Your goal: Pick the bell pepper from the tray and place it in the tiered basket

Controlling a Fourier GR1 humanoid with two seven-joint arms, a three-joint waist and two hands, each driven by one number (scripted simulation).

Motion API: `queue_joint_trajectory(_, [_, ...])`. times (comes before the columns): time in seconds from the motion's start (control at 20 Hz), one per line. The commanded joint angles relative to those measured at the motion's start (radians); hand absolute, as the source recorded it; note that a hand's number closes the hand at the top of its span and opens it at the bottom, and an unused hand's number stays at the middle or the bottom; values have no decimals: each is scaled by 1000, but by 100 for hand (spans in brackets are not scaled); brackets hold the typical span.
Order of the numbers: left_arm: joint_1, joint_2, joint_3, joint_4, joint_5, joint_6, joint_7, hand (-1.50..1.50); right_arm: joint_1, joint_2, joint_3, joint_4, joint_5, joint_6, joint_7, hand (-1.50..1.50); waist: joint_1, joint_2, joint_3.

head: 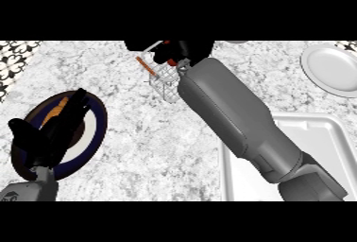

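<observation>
**Right hand over the wire basket at the worktop's far edge**

The long grey right forearm reaches diagonally across the speckled grey-white stone worktop [140, 137]. Its black right hand [182, 49] sits over the white wire tiered basket [164, 82] at the far edge, fingers curled around a small red bell pepper [171, 61], only a sliver of it visible. The flat white rectangular tray [324, 137] lies at the near right corner. A round white plate [333, 68] sits at the far right. The black left hand [52, 130] rests with straight fingers above a round dark-rimmed plate [94, 137] near the left edge.

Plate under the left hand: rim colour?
Dark navy blue rim on the plate, brown centre; head view shows it, the only view.
</observation>
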State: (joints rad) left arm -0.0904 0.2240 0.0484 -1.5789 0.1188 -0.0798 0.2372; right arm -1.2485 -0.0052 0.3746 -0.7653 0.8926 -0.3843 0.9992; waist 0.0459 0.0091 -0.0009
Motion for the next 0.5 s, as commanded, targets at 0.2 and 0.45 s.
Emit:
queue_joint_trajectory(0.2, [37,0,7,-18,-1,-10,-22,0,-62,5,-38,184,58,-301,12,150,7,4,0])
queue_joint_trajectory(0.45, [-25,-8,1,21,-12,-12,-16,0,-68,5,4,250,-16,-361,-23,-150,10,3,0])
